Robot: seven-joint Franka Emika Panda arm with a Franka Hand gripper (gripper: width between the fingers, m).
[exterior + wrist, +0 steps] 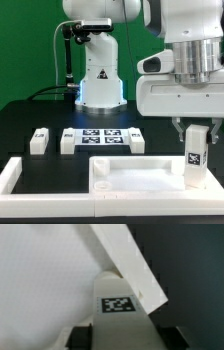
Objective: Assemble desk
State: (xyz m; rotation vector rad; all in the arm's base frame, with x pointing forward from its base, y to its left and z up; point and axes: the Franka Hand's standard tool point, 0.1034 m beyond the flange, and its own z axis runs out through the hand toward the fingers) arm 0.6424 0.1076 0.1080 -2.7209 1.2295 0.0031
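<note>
Gripper (196, 134) clamped on one white leg (195, 156), at roughly 4 o'clock in the exterior view. Leg's long axis is upright, in line with the fingers (77, 340), tag face outward, lower end hanging into the desk top (128, 176) near its corner on the exterior view's right. Desk top lies flat, open side up, at 5 to 6 o'clock. Wrist view: leg (120, 308) sits between both pads, its far end at the inner side of the raised rim (128, 263); contact with the floor of the tray cannot be told. Judgement: the seat for this leg lies straight below the fingers, so the next move is to turn the leg in its seat, then open the fingers, with rim clearance critical. Three loose legs (40, 140) wait at 10 to 12 o'clock from the tray, around the marker board (103, 138).
</note>
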